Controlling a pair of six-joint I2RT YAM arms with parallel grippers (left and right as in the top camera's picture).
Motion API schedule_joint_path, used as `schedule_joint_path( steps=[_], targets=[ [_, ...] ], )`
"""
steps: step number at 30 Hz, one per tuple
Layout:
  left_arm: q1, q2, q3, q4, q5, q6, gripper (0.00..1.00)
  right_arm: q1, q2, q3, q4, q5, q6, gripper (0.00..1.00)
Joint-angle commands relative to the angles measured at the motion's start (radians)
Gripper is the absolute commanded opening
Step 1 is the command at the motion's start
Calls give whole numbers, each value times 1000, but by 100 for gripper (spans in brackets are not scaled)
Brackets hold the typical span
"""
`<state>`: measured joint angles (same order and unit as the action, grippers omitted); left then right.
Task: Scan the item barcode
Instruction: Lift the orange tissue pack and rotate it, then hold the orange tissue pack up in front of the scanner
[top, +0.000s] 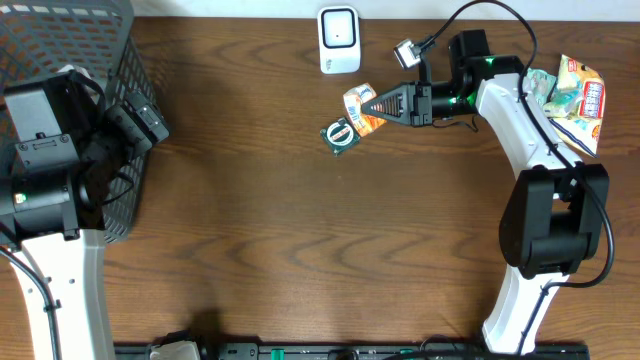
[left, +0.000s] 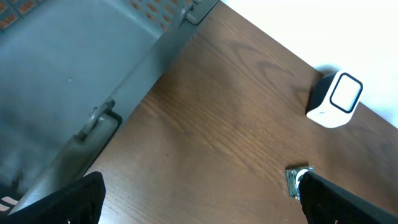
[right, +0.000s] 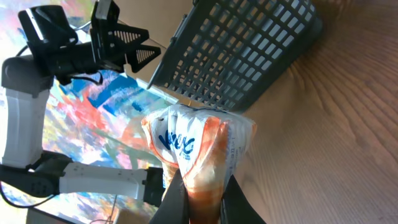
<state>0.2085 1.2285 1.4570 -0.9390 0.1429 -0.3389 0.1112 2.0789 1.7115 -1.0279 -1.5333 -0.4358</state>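
Fingers (right: 176, 205) first: pinched tight on the orange and white packet (top: 360, 105) at the right gripper (top: 372, 104), spread wide and holding nothing at the left gripper (top: 148, 122). Seems lifted off the table (top: 300, 230), near the scanner (top: 339, 40), a little to its right and a bit closer to the robot. To do this step well, keep the pinch firm and do not let go. Bring the packet slowly in front of the scanner's face, close but not bumping. Look for the black stripes; cannot tell from these pictures where to find them, so turn the wrist bit by bit to aim them at the scanner. Hold flat and still for a moment, because of the crinkly wrap, easy to bend and hide the stripes. Do not cover the stripes with the fingers. Watch out for the small green packet (top: 340, 135) lying just beside the held one, on the side away from the scanner; try not to knock it. Leave the left gripper by the basket (top: 110, 60), far to the left of the scanner, out of the way. Leave the pile of other snacks (top: 572, 92), far to the right of the scanner, alone for now
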Motion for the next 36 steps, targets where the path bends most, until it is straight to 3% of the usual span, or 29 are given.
schedule_joint_path(
  steps=[1, 12, 18, 21, 26, 30, 36],
  targets=[
    [5, 0, 1, -3, -10, 13, 98, 19, 5, -3, 2, -28, -44, 1],
    [5, 0, 1, -3, -10, 13, 98, 28, 5, -3, 32, -21, -44, 1],
    [5, 0, 1, -3, -10, 13, 98, 28, 5, -3, 34, 81, -30, 1],
    [5, 0, 1, -3, -10, 13, 98, 41, 5, -3, 50, 368, 31, 1],
    [5, 0, 1, -3, -10, 13, 98, 103, 5, -2, 161, 1093, 276, 1],
    [5, 0, 1, -3, -10, 13, 97, 166, 5, 0, 297, 1416, 265, 1],
    [5, 0, 1, -3, -10, 13, 98, 251, 10, -1, 659, 1769, -18, 1]
  ],
)
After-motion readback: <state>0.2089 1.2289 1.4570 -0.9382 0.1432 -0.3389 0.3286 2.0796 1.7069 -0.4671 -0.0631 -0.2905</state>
